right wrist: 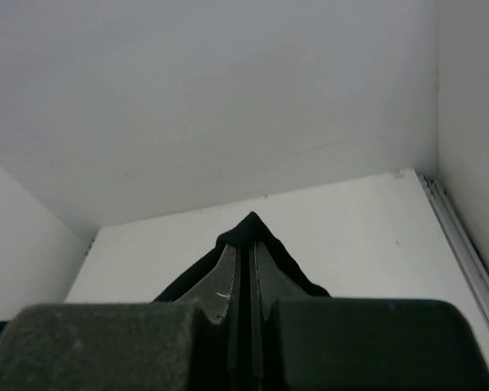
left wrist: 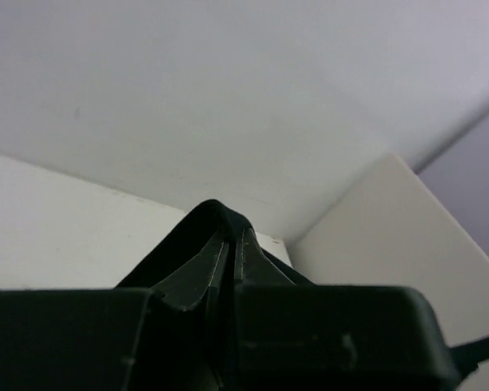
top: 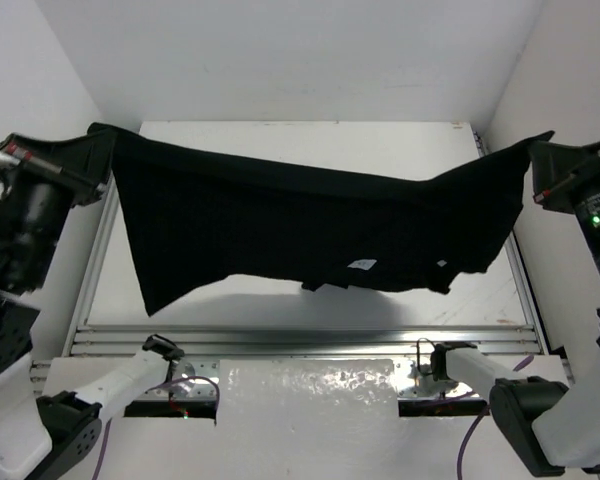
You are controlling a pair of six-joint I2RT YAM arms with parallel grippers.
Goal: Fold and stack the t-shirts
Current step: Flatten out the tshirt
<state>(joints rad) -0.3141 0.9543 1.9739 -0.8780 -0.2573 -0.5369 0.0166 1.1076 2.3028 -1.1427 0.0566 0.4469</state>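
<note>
Pinching opposite corners of plain black soft cloth t-shirt [top: 310, 225] with left claw [left wrist: 232, 240] and right claw [right wrist: 244, 251]; hanging spread between them above white surface [top: 300, 140].

Left arm [top: 115, 385], white-shelled with black joints: rises from its base at the near edge and is swung out to the far left, wrist raised high. Left black two-finger gripper [top: 98, 142]: clamped on one upper corner of the plain black cloth t-shirt [top: 300, 230]; the wrist view shows its fingers [left wrist: 197, 273] pressed together, cloth pinched between the tips. Right arm [top: 480, 365], same build: mirrored to the far right, with green lights lit on the wrist. Right black two-finger gripper [top: 540, 150]: clamped on the opposite corner, fingers [right wrist: 220, 281] closed with no visible gap.
</note>
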